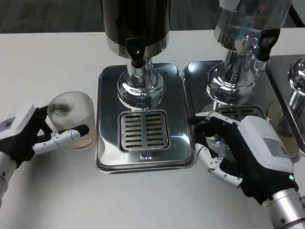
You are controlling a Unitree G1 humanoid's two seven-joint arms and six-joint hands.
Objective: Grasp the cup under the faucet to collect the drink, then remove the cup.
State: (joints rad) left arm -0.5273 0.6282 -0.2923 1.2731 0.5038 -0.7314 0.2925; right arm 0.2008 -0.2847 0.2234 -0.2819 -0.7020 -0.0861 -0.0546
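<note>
Left robot hand: the left robot hand [28, 136] lies low on the white surface [57, 62], its fingers wrapped around the cup, one white and black finger crossing the cup's front wall.
Cup: the ribbed, clear cup [74, 119] stands upright on the surface inside that grip, just beside the left edge of the drip tray and not under the faucet.
Right robot hand: the right robot hand [238, 150] is held above the surface with nothing in it, fingers apart and bent, the fingertips [202, 121] pointing at the gap between the two trays.
Dark dispenser: the dark dispenser [136, 24] rises ahead of both hands, its black faucet [137, 56] above the chrome base.
Drip tray: the steel drip tray [107, 152] sits between the two hands, its slotted grate [144, 130] bare.
Second dispenser: a clear dispenser [250, 21] stands beyond the right robot hand on its own steel tray [195, 71].
</note>
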